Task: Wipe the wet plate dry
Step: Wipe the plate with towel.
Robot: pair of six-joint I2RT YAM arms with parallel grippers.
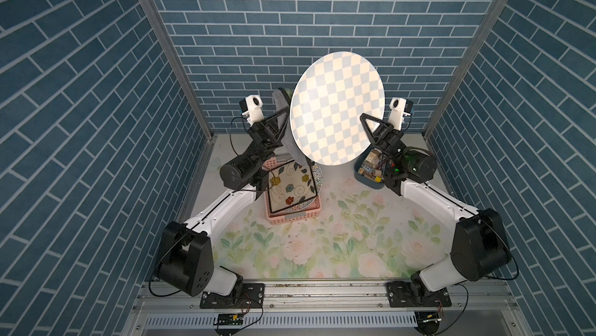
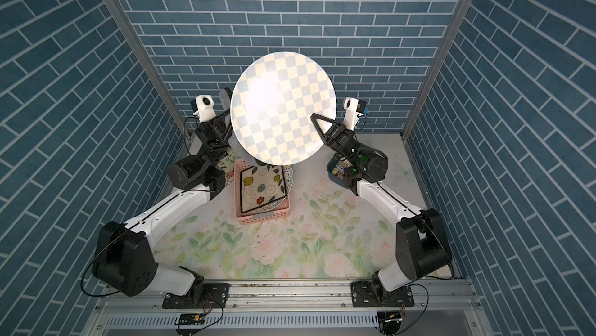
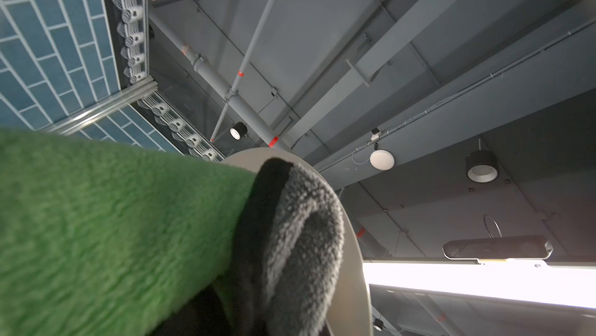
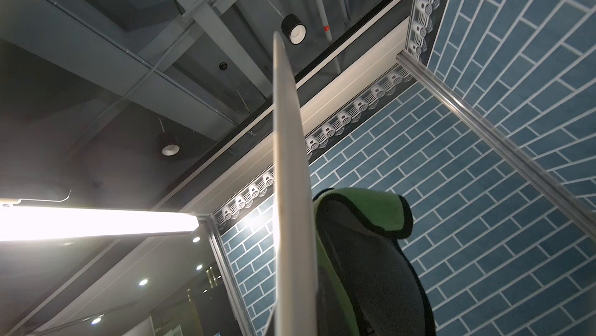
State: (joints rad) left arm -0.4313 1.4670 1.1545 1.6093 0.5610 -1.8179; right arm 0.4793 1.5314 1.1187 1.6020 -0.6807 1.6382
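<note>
A round plate (image 1: 337, 108) (image 2: 283, 108) with a pale blue and cream check pattern stands on edge high above the table, its face turned to both top views. My right gripper (image 1: 366, 121) (image 2: 317, 121) is shut on its right rim. My left gripper (image 1: 283, 115) is shut on a green and grey cloth (image 1: 280, 99) (image 2: 224, 96), which lies against the plate's back. The left wrist view shows the cloth (image 3: 113, 221) beside the plate's rim (image 3: 354, 270); the cloth hides the jaws. The right wrist view shows the plate (image 4: 287, 173) edge-on, with the cloth (image 4: 364, 237) behind it.
Below the plate, a pink basket (image 1: 290, 218) (image 2: 263, 216) holds a square flowered plate (image 1: 292, 186) over a speckled one. A blue bin (image 1: 367, 183) of small items sits under my right wrist. Blue brick walls enclose the flowered table on three sides.
</note>
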